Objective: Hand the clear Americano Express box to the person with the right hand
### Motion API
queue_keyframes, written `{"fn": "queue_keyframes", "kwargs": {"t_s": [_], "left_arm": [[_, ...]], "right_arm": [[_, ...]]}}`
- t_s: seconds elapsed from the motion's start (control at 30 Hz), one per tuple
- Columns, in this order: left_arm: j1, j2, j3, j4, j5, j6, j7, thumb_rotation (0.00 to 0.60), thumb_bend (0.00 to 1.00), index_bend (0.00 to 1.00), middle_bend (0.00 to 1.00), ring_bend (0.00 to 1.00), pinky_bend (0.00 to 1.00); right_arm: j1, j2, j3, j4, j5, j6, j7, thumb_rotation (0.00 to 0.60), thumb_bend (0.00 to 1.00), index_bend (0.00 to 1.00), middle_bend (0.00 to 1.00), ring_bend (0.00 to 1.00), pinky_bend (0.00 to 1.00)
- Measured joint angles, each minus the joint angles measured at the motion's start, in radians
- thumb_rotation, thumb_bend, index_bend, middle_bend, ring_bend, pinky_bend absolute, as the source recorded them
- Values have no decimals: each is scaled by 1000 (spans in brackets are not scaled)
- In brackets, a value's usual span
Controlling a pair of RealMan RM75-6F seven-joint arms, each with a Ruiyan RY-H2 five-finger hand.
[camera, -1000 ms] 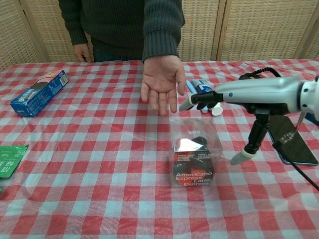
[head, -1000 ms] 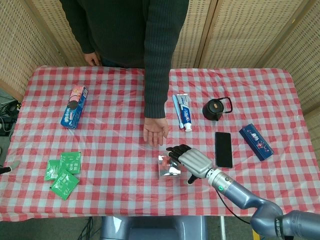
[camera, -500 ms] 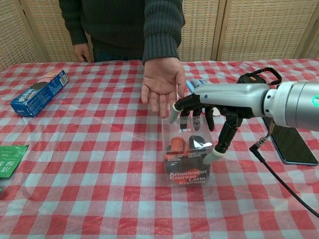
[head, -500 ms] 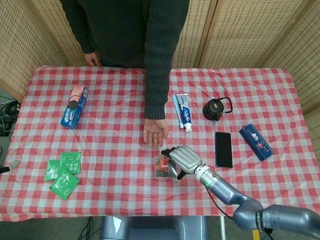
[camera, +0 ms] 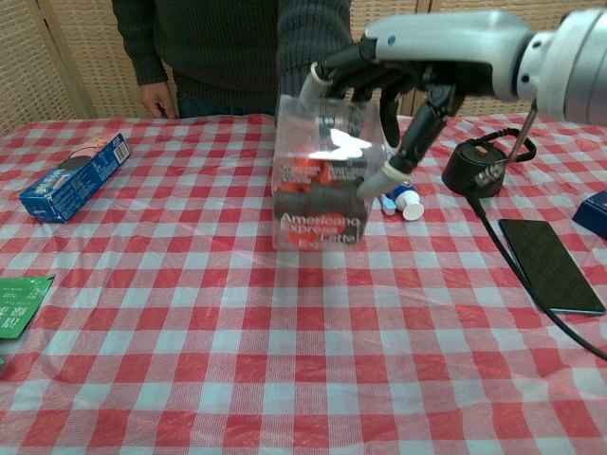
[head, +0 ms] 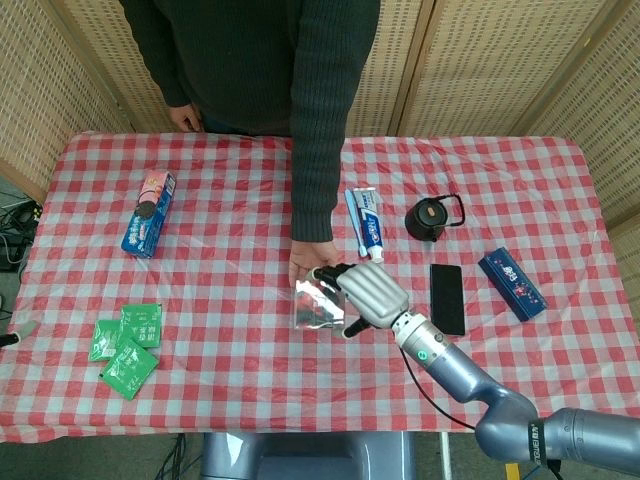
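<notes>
My right hand (head: 368, 293) (camera: 398, 71) grips the clear Americano Express box (camera: 321, 180) (head: 318, 303) from above and from its right side. The box is lifted off the red checked table (head: 230, 300). The chest view reveals its red and black contents and white lettering. The person's open palm (head: 308, 262) lies just behind the box in the head view; the chest view has the box covering it. I cannot tell whether box and palm touch. A fingertip of my left hand shows at the left edge of the head view.
On the table lie a blue cookie box (head: 149, 212), green sachets (head: 127, 345), a toothpaste tube (head: 367, 223), a black teapot (head: 431, 217), a black phone (head: 447, 297) and a dark blue box (head: 512, 283). The person (head: 260, 60) stands at the far edge.
My right hand closed on the box, then lifted it off the table and carried it up and forward to the person's palm.
</notes>
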State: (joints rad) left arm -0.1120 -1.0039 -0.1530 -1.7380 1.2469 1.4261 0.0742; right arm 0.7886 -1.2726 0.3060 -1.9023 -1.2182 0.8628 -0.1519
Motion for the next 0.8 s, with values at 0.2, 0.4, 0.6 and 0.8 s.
{"fn": "queue_keyframes", "kwargs": {"t_s": [0.2, 0.4, 0.6, 0.8], "left_arm": [[1, 8, -1, 3, 0, -2, -20, 600, 0, 0, 0, 0, 0], [5, 18, -3, 7, 0, -1, -44, 600, 0, 0, 0, 0, 0], [5, 22, -4, 12, 1, -2, -58, 600, 0, 0, 0, 0, 0], [7, 25, -3, 12, 2, 1, -64, 600, 0, 0, 0, 0, 0]], "right_arm": [[64, 9, 55, -10, 137, 16, -82, 600, 403, 660, 721, 706, 570], [134, -22, 60, 22, 282, 42, -198, 600, 353, 630, 695, 698, 568], [161, -59, 28, 44, 325, 67, -231, 600, 0, 0, 11, 22, 27], [165, -47, 37, 29, 326, 82, -212, 600, 0, 0, 0, 0, 0]]}}
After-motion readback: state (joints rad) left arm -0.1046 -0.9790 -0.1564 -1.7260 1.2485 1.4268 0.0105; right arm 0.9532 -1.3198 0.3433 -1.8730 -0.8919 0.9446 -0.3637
